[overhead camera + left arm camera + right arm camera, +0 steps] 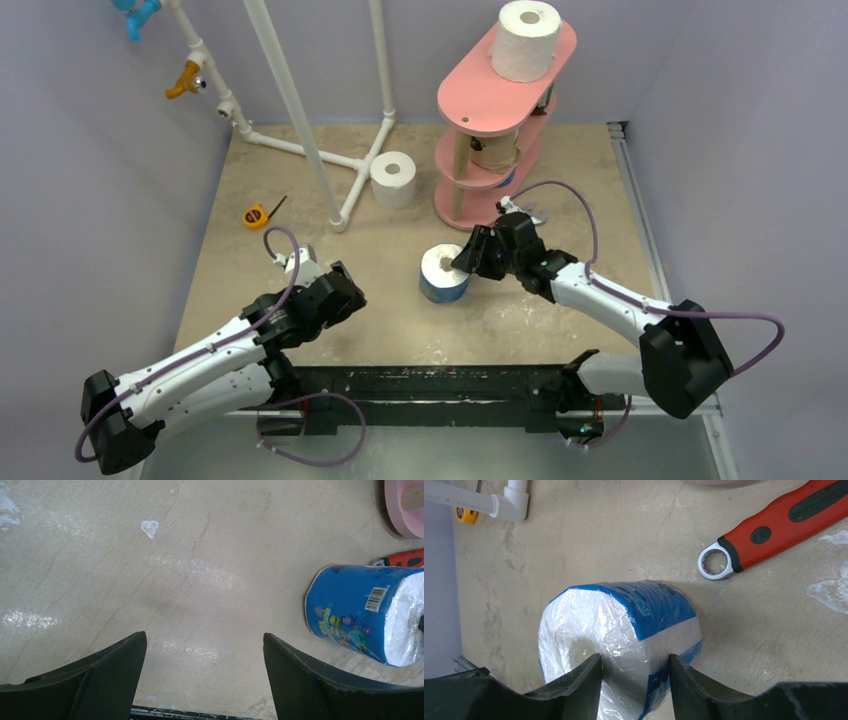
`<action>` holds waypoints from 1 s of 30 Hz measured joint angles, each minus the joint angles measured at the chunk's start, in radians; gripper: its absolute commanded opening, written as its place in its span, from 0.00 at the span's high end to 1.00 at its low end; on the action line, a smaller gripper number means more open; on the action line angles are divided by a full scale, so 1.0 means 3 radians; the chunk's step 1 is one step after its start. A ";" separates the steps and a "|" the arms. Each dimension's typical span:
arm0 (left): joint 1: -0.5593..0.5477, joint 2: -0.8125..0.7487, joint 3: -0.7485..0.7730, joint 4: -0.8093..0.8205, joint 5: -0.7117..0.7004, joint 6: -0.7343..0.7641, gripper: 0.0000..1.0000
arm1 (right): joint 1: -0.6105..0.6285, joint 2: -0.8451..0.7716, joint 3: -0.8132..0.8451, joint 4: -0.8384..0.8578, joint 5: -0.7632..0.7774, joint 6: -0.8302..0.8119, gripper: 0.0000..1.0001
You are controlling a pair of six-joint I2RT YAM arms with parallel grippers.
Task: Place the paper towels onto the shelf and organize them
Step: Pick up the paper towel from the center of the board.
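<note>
Pink shelf (pixel 505 95), the largest item, stands just right of centre at the back of the stone-look table (pixel 300 250): three oval boards on wooden posts. The top board carries one white roll (pixel 525 38), the middle board a tan-looking roll (pixel 492 150); the lowest is mostly hidden. White pipe frame (pixel 300 110) sits far left of centre, with a second white roll (pixel 393 179) on the table just beside its foot. Left gripper (pixel 205 640) hovers low over bare table, fingers spread wide, nothing between them. Right gripper (pixel 634 662) pinches the blue-wrapped roll (pixel 624 630), which stands core-up mid-table, near the shelf's front. One finger seems to sit at the core mouth, the other on the outer wall, with film puckered between. Judgement: the step is lifting this roll to the shelf. A wall pinch on slick film is soft, so squeeze firmly, raise straight up, keep it upright, clear the board edge, and set it flat on the open near half of the top board. Roll has blue printed film with cartoon figures and a barcode, and glossy crinkled clear wrap over a white end. Red-handled wrench (pixel 774 525) lies between roll and shelf, apart from both. Yellow tape measure (pixel 256 215) sits far left.
</note>
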 measured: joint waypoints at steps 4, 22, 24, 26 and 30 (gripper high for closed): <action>0.0000 0.0004 0.0000 0.0000 0.0008 0.0000 0.15 | 0.0003 -0.0043 0.0005 -0.0060 0.0048 -0.0023 0.72; 0.0000 -0.0099 -0.0062 -0.0017 0.0010 -0.0001 0.15 | -0.0045 -0.0456 0.0263 -0.0680 0.0256 -0.0112 0.75; 0.0000 -0.0113 -0.0072 -0.0020 0.0010 -0.0001 0.15 | -0.0117 -0.0487 0.0314 -0.0701 0.0252 -0.0121 0.75; 0.0000 -0.0130 -0.0076 -0.0024 0.0010 -0.0001 0.15 | -0.0251 -0.0514 0.0329 -0.0716 0.0234 -0.0125 0.75; 0.0000 -0.0181 -0.0093 -0.0027 0.0010 0.0001 0.15 | -0.0671 -0.0533 0.0329 -0.0762 0.0164 -0.0150 0.75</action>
